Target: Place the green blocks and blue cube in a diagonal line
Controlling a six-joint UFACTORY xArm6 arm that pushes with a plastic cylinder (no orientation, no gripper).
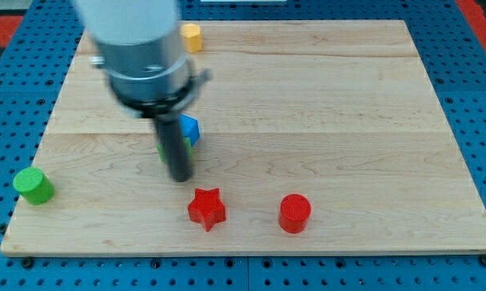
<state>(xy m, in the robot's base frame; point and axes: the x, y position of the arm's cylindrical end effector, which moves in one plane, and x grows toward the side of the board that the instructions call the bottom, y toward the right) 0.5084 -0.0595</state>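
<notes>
My tip [180, 176] rests on the board left of centre, just below the blue cube [190, 128], which the rod partly hides. A second green block [194, 142] peeks out just below the cube, mostly hidden behind the rod. A green cylinder [34, 186] stands at the board's left edge, far to the left of my tip. The arm's grey body [137, 48] covers the board's upper left.
A red star [207, 208] lies just below and right of my tip. A red cylinder [294, 213] stands to its right. A yellow block [192, 36] sits at the board's top edge. The wooden board [348, 121] lies on a blue pegboard.
</notes>
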